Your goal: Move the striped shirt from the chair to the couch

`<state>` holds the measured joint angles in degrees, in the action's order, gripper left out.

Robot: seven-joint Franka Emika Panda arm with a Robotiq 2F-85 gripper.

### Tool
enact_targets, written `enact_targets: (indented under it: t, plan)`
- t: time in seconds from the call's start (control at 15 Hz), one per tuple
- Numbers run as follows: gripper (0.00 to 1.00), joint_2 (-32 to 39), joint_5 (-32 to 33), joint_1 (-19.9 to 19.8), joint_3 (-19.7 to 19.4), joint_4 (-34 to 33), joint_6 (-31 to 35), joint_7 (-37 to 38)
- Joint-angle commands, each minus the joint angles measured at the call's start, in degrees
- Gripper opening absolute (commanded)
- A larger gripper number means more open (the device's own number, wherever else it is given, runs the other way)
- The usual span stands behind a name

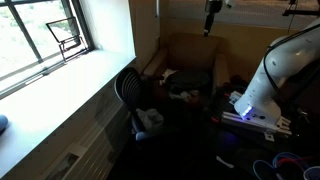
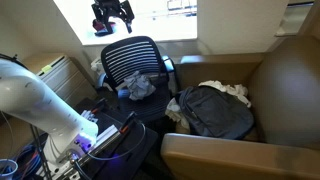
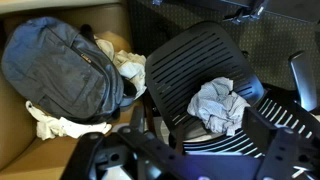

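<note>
The striped shirt lies crumpled, pale grey-blue, on the seat of the black mesh office chair. It also shows in the wrist view and faintly in an exterior view. The brown couch stands next to the chair. My gripper hangs high above the chair's back, open and empty, well clear of the shirt. In the wrist view its dark fingers frame the chair seat from above.
A grey backpack and a white crumpled cloth take up the couch seat; both show in the wrist view, the backpack at the left. The robot's white base and cables stand beside the chair. A window ledge runs behind.
</note>
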<state>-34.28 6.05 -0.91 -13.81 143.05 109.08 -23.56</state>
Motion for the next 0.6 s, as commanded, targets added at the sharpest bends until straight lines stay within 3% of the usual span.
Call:
enact_targets:
  t: [0.0,0.27,0.53]
  plan:
    - [1.0,0.13,-0.43,-0.79,0.69,-0.09,-0.08,-0.36]
    - [1.0,9.7,-0.36,1.81,2.77,1.63,3.55,-0.52]
    - [1.0,20.59,-0.96,5.62,7.13,3.78,13.99,-1.67]
